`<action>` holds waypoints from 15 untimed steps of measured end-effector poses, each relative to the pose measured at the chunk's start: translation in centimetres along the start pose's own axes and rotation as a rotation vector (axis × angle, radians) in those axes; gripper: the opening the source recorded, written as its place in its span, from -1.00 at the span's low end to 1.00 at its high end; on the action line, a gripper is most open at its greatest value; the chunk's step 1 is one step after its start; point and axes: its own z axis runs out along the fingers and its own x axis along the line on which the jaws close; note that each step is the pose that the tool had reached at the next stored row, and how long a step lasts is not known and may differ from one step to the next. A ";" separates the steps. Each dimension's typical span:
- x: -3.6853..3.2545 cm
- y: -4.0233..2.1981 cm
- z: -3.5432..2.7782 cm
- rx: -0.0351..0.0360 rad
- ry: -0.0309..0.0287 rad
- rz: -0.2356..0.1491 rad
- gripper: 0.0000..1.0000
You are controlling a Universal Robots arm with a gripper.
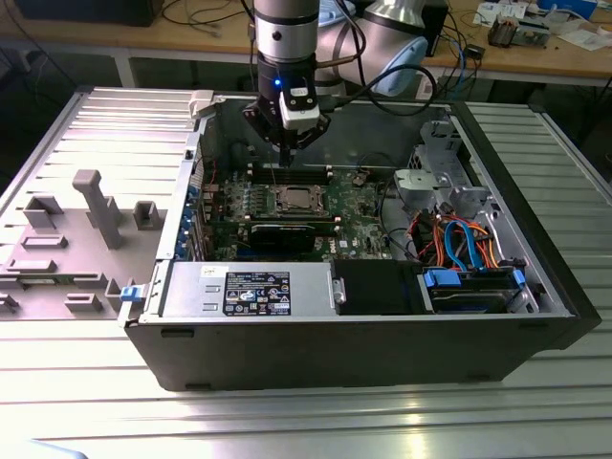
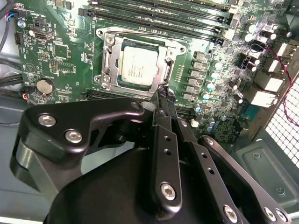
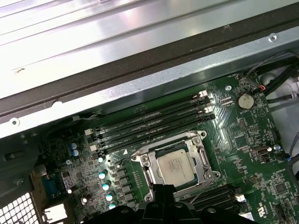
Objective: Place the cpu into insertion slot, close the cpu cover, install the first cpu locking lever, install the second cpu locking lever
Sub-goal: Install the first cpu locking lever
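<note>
The cpu (image 2: 139, 65) lies flat in the insertion slot (image 2: 178, 46) on the green board, dull silver top up. The cpu cover (image 2: 108, 63) is folded down around it, its square cut-out framing the chip. One thin wire lever stands raised at the socket's side; I cannot tell whether the other is hooked. My gripper (image 2: 164, 92) hangs just above the socket's edge, its two black fingers pressed together with nothing between them. The first wrist view has the cpu (image 3: 177, 167) just beyond the gripper (image 3: 159, 187). In the exterior view the gripper (image 1: 285, 145) hovers over the socket (image 1: 295, 199) inside the open case.
Long black memory slots (image 2: 159, 14) run beside the socket. A black graphics card (image 1: 287, 232) lies on its other side. The power supply (image 1: 249, 290) and a drive bay with coloured cables (image 1: 459, 239) fill the case front. A grey fixture (image 1: 96, 206) stands at the exterior view's left.
</note>
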 end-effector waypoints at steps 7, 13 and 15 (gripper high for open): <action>0.00 0.00 0.00 -0.0001 0.0000 -0.003 -0.79; 0.00 0.00 0.00 -0.0002 0.0001 -0.011 -0.79; 0.00 0.00 0.00 -0.0004 0.0001 -0.015 -0.79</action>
